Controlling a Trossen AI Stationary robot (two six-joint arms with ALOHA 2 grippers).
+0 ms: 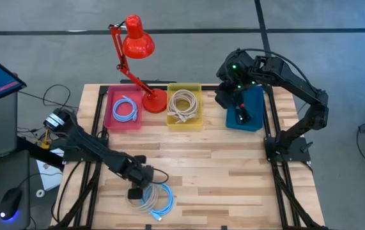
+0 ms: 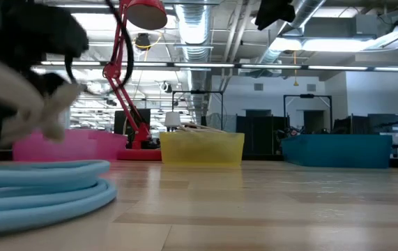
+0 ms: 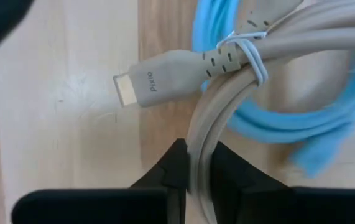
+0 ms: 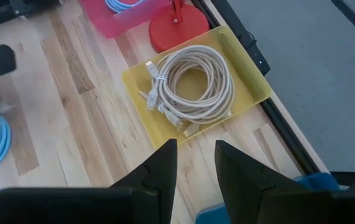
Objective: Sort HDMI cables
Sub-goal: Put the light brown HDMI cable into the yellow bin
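Note:
A beige coiled HDMI cable [image 3: 165, 78], bound with a white tie, lies over a light blue coiled cable [image 3: 276, 124] near the table's front edge [image 1: 160, 201]. My left gripper [image 3: 196, 155] stands over them, pointing steeply down and shut on the beige coil. My right gripper [image 4: 196, 155] hangs open with nothing between its fingers, high above the teal bin [image 1: 254, 102] at the far right. Another light blue cable [image 1: 124, 108] lies in the pink bin [image 1: 112, 118]. Beige cables [image 4: 193, 84] lie in the yellow bin [image 4: 252, 81]. My left gripper pinches a few strands of the beige coil [image 3: 201, 134] between its two fingers, a short way from the white tie and the plug. The fingers come from above, pointing steeply down, across the strands. The coil rests partly on the blue cable.
A red desk lamp [image 1: 134, 41] stands with its base [image 1: 155, 100] between the pink and yellow bins. A dark item [image 1: 243, 115] lies in the teal bin. Bare wood lies between the bins and the near cables. A monitor and mouse sit off the table's left side.

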